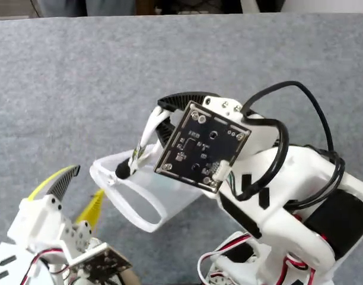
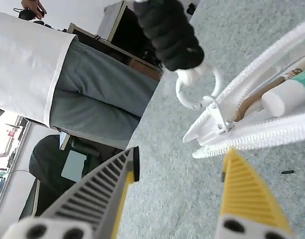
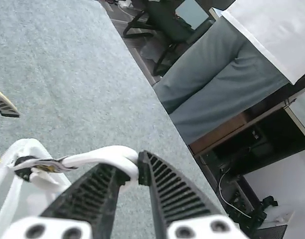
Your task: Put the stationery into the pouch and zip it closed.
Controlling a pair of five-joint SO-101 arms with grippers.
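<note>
R gripper [image 3: 139, 167] clamps the zip pull [image 3: 100, 157] at 11 o'clock of the open pouch [image 1: 178, 191]. L gripper [image 1: 86, 183], jaws apart & empty, sits at its 9 o'clock; pens [image 2: 287, 94] inside.

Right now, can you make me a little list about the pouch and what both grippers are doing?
pouch: see-through white, hanging above the grey table
zip: not closed, pouch mouth open
inside: a white stick and a brown pencil-like thing
right gripper: shut on the white pull cord of the zip
left gripper: open, holding nothing, close to the zip end of the pouch
</note>
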